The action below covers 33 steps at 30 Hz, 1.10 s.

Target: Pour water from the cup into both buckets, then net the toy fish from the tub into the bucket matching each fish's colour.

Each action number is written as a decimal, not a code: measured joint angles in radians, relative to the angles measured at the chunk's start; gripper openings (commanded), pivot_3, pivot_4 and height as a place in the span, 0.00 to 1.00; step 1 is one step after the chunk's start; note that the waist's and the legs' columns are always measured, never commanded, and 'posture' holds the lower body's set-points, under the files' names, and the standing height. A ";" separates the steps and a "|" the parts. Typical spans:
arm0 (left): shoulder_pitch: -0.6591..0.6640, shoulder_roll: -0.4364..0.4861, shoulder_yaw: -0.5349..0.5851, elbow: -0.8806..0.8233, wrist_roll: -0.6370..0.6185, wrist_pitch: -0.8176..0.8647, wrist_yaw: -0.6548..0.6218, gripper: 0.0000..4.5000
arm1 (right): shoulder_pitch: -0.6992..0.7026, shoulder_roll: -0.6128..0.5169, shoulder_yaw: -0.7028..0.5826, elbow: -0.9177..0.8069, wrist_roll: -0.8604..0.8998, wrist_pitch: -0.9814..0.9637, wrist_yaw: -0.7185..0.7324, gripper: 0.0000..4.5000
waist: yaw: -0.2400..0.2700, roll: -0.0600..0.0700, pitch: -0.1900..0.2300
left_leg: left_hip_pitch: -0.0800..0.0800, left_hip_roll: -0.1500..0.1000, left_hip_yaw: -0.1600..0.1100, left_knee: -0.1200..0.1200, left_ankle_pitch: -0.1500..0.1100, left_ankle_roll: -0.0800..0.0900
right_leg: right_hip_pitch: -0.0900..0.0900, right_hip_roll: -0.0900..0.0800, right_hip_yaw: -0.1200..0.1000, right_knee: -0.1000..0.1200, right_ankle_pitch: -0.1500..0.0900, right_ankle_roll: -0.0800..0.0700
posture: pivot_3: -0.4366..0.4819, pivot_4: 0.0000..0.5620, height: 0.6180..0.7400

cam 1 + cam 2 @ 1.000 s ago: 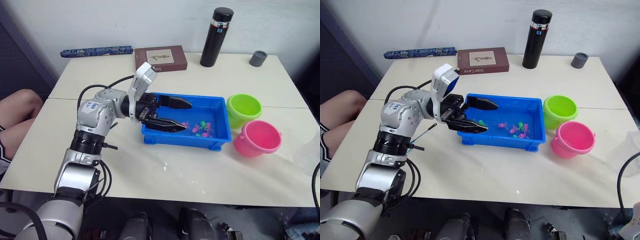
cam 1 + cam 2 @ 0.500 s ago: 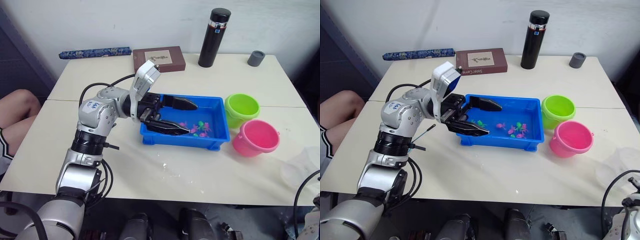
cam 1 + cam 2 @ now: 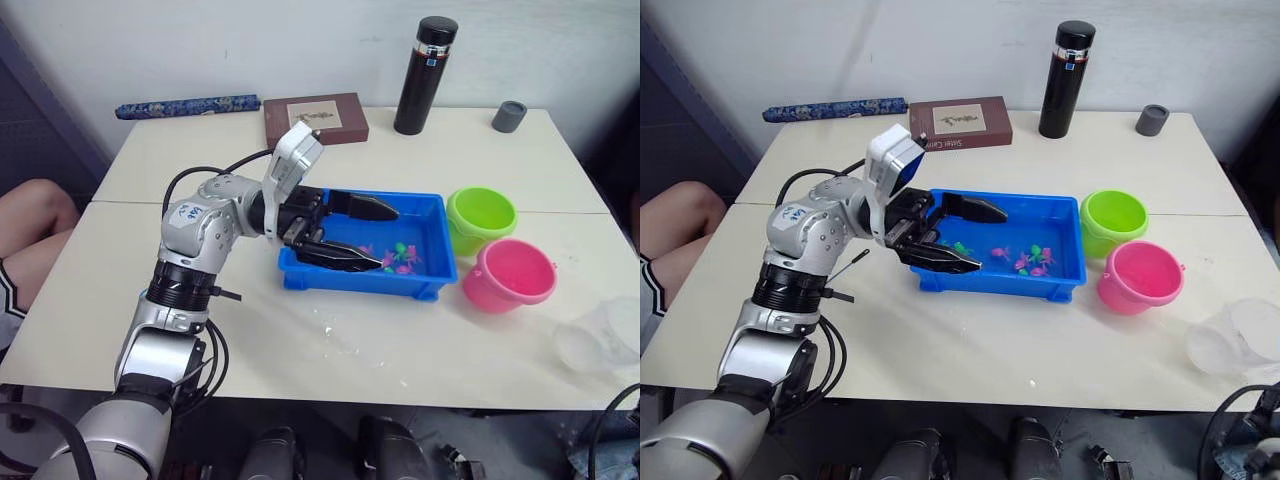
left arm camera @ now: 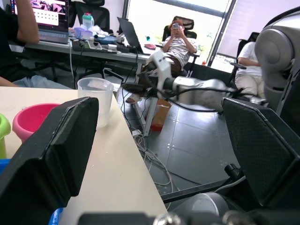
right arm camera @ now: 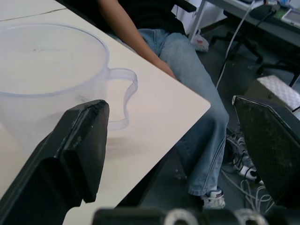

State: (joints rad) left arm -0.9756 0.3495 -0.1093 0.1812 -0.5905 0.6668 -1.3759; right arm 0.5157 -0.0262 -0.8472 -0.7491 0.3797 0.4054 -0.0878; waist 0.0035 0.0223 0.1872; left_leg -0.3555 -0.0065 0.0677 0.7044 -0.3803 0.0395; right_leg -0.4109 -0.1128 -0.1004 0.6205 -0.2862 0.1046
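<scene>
The clear cup (image 3: 603, 336) stands upright on the table near its right edge, with its handle (image 5: 123, 96) free. My right gripper (image 5: 176, 154) is open on the near side of the cup, with nothing between its fingers. The lime green bucket (image 3: 482, 216) and the pink bucket (image 3: 510, 275) stand side by side right of the blue tub (image 3: 430, 283). Several tiny pink and green toy fish (image 3: 396, 262) lie in the tub's right half. My left gripper (image 3: 388, 238) hangs open over the tub's left half and holds nothing.
At the back of the table stand a tall black flask (image 3: 418, 75), a small grey cup (image 3: 509, 116), a brown book (image 3: 315, 118) and a patterned blue roll (image 3: 186, 105). A person's knee (image 3: 30, 215) is at the table's left side.
My right gripper has opened and let go of the cup, which now stands near the table's right edge. The left gripper stays open over the tub. The camera has shifted slightly.
</scene>
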 measured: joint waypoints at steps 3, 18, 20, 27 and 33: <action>0.030 0.019 0.000 0.034 0.036 -0.036 0.029 1.00 | 0.079 -0.151 -0.061 -0.121 0.224 0.029 0.104 0.99 | -0.002 0.000 0.000 | 0.003 -0.001 0.001 -0.002 0.000 0.000 | 0.002 0.000 0.001 -0.001 0.000 0.000 | 0.48 0.27 1.00; 0.603 0.311 0.276 -0.244 0.078 0.041 0.314 1.00 | -0.458 -1.064 0.362 0.105 0.727 0.194 0.731 0.99 | 0.008 -0.014 0.004 | 0.000 0.002 -0.007 -0.002 0.000 0.000 | 0.000 -0.005 -0.002 -0.006 0.000 -0.002 | 0.48 0.27 1.00; 0.807 0.357 0.382 -0.333 0.071 0.052 0.340 1.00 | -0.671 -1.028 0.561 0.171 0.668 0.201 0.798 0.99 | 0.005 -0.016 0.004 | -0.001 0.002 -0.008 -0.002 -0.002 0.000 | 0.001 -0.006 -0.003 -0.010 0.001 -0.003 | 0.48 0.27 1.00; 1.168 0.344 0.726 -0.411 0.040 0.044 0.444 1.00 | -0.973 -0.855 0.885 0.336 0.491 0.204 0.946 0.99 | 0.004 -0.020 0.004 | -0.002 0.002 -0.011 -0.001 -0.002 -0.001 | 0.003 -0.009 -0.009 -0.011 0.002 -0.003 | 0.48 0.27 1.00; 1.237 0.440 0.760 -0.350 0.134 -0.030 0.497 1.00 | -1.012 -0.784 0.937 0.375 0.400 0.201 1.030 0.99 | 0.026 -0.021 0.003 | -0.002 0.000 -0.012 -0.001 -0.002 0.000 | 0.004 -0.011 -0.011 -0.010 0.002 -0.003 | 0.48 0.27 1.00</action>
State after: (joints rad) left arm 0.2615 0.7899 0.6502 -0.1685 -0.4565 0.6369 -0.8786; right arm -0.4958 -0.8101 0.0897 -0.3743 0.7800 0.6063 0.9426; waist 0.0299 0.0017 0.1905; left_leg -0.3572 -0.0068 0.0555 0.7034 -0.3823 0.0393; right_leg -0.4073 -0.1242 -0.1110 0.6102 -0.2844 0.1011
